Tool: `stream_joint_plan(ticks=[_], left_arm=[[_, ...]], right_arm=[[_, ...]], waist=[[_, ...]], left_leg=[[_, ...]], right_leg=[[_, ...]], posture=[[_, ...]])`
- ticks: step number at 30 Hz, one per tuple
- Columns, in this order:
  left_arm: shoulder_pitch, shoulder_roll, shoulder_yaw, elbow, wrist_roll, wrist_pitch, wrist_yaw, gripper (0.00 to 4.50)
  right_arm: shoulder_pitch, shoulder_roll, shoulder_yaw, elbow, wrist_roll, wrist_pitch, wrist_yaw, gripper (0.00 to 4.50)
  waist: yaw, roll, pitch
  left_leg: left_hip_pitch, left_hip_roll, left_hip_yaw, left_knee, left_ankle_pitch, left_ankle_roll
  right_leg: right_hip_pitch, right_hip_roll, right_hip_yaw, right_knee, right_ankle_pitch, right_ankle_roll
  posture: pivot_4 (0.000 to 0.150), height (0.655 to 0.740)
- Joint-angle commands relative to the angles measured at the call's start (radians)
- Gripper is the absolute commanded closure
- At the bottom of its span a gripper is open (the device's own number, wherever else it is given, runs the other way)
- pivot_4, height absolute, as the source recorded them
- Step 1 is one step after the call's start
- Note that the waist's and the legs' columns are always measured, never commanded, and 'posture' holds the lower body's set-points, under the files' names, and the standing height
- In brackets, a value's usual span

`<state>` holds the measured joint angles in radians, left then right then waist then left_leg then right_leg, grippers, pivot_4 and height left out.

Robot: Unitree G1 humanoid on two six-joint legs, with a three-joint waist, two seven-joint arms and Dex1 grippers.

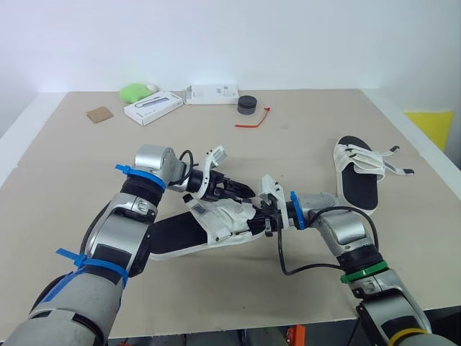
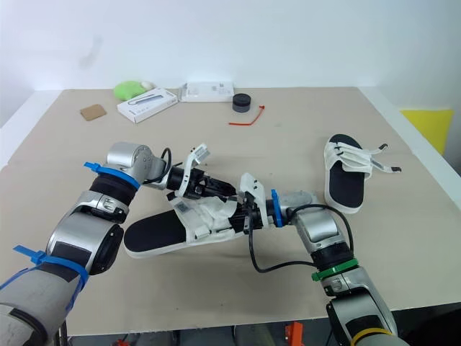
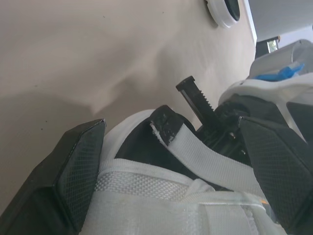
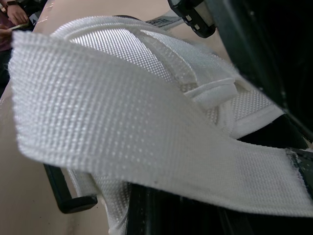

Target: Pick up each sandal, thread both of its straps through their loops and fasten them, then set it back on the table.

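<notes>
Table (image 1: 72,144) broad and tan; near sandal (image 1: 180,238) lies by its front edge between the two arms; second sandal (image 1: 358,189) rests well apart on the right side (strap ends sticking out sideways); left gripper (image 1: 241,191) sits over the near sandal's white upper, fingers (image 3: 73,171) spread either side of it; right gripper (image 1: 263,220) pinches a white strap (image 4: 146,127) of that same sandal.

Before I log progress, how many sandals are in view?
2. The near sandal lies mid-table at the front; the right sandal lies apart near the table's right edge.
</notes>
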<state>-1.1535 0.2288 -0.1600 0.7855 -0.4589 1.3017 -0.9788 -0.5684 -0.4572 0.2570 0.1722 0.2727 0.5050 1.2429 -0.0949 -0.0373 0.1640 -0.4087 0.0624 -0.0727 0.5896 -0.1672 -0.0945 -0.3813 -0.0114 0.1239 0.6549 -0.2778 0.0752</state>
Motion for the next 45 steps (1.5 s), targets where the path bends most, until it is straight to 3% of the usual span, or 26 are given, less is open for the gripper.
stream_joint_plan(ticks=[1,2,5,8,9,14,22,33,36,42,45], left_arm=[[0.013,-0.037,-0.032,-0.007,-0.016,0.029,-0.062,0.04],[0.014,-0.040,-0.033,-0.008,-0.010,0.017,-0.065,0.04],[0.013,-0.051,-0.025,-0.003,0.000,0.005,-0.062,0.82],[0.010,-0.063,-0.008,0.007,0.011,-0.004,-0.051,2.03],[0.009,-0.068,-0.001,0.010,0.015,-0.005,-0.045,2.18],[-0.011,-0.092,0.071,0.039,0.015,-0.005,-0.012,4.45],[-0.063,-0.098,0.250,0.132,0.003,-0.072,0.080,4.45],[-0.061,-0.052,0.229,0.114,0.032,-0.097,0.064,4.45],[-0.061,-0.029,0.208,0.084,0.035,-0.096,0.045,3.23],[-0.070,0.030,0.139,-0.033,0.000,0.041,-0.017,0.12],[-0.052,0.032,0.128,-0.106,-0.031,0.140,-0.005,0.12]], right_arm=[[0.048,-0.018,0.041,0.062,-0.051,0.048,-0.046,4.50],[0.048,-0.018,0.041,0.064,-0.052,0.047,-0.046,4.50],[0.044,-0.015,0.042,0.069,-0.054,0.045,-0.048,4.50],[0.039,-0.012,0.043,0.075,-0.055,0.042,-0.048,4.50],[0.038,-0.013,0.044,0.076,-0.055,0.042,-0.048,4.50],[0.035,-0.012,0.049,0.083,-0.060,0.036,-0.049,4.50],[0.031,-0.009,0.062,0.097,-0.063,0.025,-0.053,4.50],[0.027,-0.006,0.067,0.103,-0.062,0.022,-0.051,4.50],[0.029,-0.006,0.068,0.101,-0.061,0.024,-0.052,4.50],[0.033,-0.008,0.067,0.097,-0.058,0.027,-0.051,4.50],[0.032,-0.007,0.067,0.101,-0.059,0.024,-0.050,4.50]], waist=[[0.000,0.000,0.000],[0.000,0.000,0.000],[0.001,0.000,0.000],[0.001,0.000,0.000],[0.001,0.000,0.000],[0.002,0.000,0.000],[0.005,0.001,0.000],[-0.001,0.001,0.000],[-0.001,0.001,0.000],[-0.005,0.001,0.000],[-0.005,0.001,0.000]], left_leg=[[0.000,0.000,0.000,0.000,-0.001,0.000],[0.000,0.000,0.000,0.000,-0.001,-0.001],[0.000,0.000,0.000,0.000,-0.001,-0.001],[0.000,0.000,0.000,0.000,-0.001,-0.001],[0.000,0.000,0.000,0.000,-0.001,-0.001],[0.000,0.000,0.000,0.000,-0.002,-0.001],[0.001,0.000,0.000,0.003,0.000,0.000],[0.001,0.000,0.000,0.004,0.000,0.000],[0.001,0.000,0.000,0.004,0.000,0.000],[0.001,0.000,0.000,0.004,0.000,-0.001],[0.001,0.000,0.000,0.004,0.000,0.000]], right_leg=[[0.000,0.000,0.000,0.000,-0.001,0.000],[0.000,0.000,0.000,0.000,-0.001,0.000],[0.000,0.000,0.000,0.000,-0.001,0.000],[0.000,0.000,0.000,0.000,-0.001,0.000],[0.000,0.000,0.000,0.000,-0.001,0.000],[0.000,0.000,0.000,0.000,-0.002,0.000],[0.001,0.000,0.000,0.000,0.001,0.001],[0.002,0.000,0.000,0.000,0.002,0.001],[0.002,0.000,0.000,0.000,0.002,0.001],[0.002,0.000,0.000,0.000,0.002,0.001],[0.002,0.000,0.000,0.000,0.002,0.001]], posture=[[0.150,0.7400],[0.150,0.7400],[0.150,0.7400],[0.150,0.7400],[0.150,0.7400],[0.150,0.7400],[0.150,0.7400],[0.150,0.7400],[0.150,0.7400],[0.150,0.7400],[0.150,0.7400]])
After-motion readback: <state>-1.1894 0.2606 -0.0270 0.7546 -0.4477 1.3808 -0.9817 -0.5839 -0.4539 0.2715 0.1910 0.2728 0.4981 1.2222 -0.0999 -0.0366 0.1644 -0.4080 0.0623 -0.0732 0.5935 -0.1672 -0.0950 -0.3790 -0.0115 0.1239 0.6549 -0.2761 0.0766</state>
